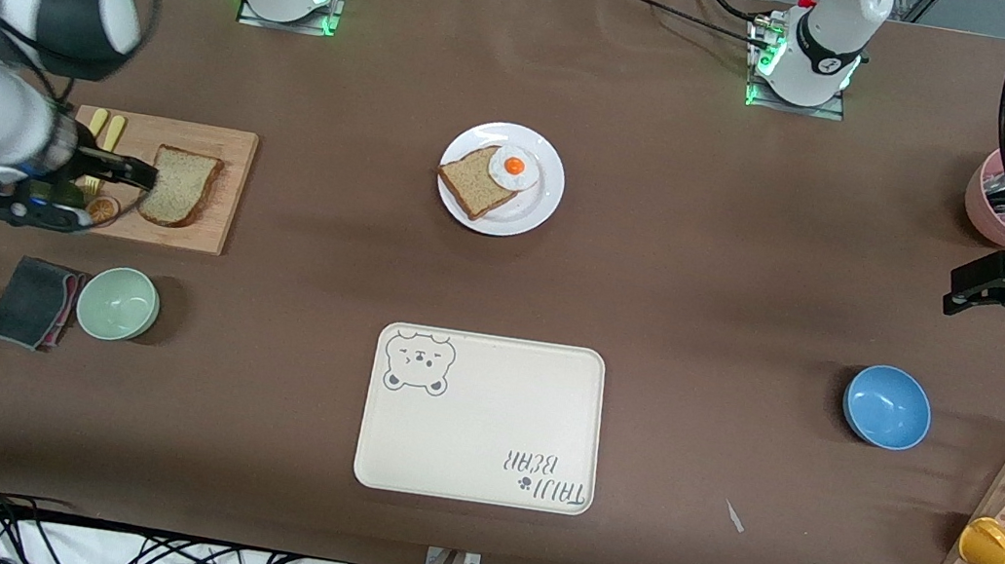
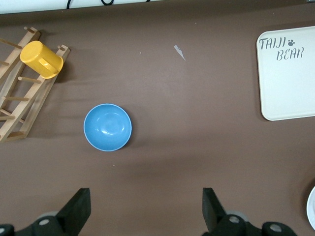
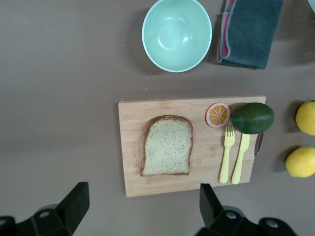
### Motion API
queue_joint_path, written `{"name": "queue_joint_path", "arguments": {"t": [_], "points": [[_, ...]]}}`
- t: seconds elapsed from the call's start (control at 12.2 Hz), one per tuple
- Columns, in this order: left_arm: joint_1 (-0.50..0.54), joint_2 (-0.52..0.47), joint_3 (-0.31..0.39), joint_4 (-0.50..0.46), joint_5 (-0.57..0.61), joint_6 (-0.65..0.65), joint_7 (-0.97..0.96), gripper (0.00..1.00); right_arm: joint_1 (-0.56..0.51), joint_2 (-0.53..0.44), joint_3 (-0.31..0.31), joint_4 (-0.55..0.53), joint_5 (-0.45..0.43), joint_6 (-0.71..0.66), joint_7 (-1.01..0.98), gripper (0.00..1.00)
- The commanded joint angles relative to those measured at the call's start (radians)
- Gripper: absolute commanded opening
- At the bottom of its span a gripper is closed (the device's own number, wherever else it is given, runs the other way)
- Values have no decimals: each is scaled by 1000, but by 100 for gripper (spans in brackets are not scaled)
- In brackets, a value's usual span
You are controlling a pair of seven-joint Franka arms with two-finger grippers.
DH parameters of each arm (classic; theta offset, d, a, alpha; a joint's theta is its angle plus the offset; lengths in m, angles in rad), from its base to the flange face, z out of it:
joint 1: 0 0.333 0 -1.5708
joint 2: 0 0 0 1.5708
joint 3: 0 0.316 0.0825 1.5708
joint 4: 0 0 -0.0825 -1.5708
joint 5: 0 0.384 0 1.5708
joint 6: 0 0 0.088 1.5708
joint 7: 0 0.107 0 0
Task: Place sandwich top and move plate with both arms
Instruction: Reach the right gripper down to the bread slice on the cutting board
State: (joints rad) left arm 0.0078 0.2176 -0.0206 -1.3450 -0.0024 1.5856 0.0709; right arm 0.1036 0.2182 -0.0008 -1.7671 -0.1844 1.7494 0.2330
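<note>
- Wholewheat sandwich top lies flat on the wooden cutting board (ungrasped); the right claw hangs above it, spread.
- White plate, carrying the darker slice and fried egg, sits mid-bench, unmoved.
- Left claw waits spread over bare bench near the blue bowl.
- Both steps look undone.

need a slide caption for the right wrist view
Open right claw over the cutting board holding the sandwich top, orange slice, avocado, fork and knife.
</note>
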Motion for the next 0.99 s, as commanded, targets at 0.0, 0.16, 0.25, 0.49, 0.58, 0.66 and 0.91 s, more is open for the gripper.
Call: {"name": "queue_joint_path", "arguments": {"t": [0.0,0.16,0.25,0.49,0.58,0.66,0.91], "points": [[1,0,1,1,-10,-15,10,100,63,-22,-4,-116,-101,83,194,98],[3,0,1,1,-10,-15,10,100,68,-22,-4,-222,-138,215,259,98],[3,0,1,3,-11,-15,10,100,67,-20,-10,-276,-151,298,264,98],[3,0,2,3,-10,-15,10,100,57,56,-48,-342,-191,459,304,97],[3,0,2,3,-10,-15,10,100,57,90,-51,-342,-204,490,330,94],[3,0,1,3,-11,-13,9,100,57,107,-65,-344,-216,505,338,91],[0,2,1,4,-11,-13,21,100,59,168,-82,-342,-219,553,380,73]]}}
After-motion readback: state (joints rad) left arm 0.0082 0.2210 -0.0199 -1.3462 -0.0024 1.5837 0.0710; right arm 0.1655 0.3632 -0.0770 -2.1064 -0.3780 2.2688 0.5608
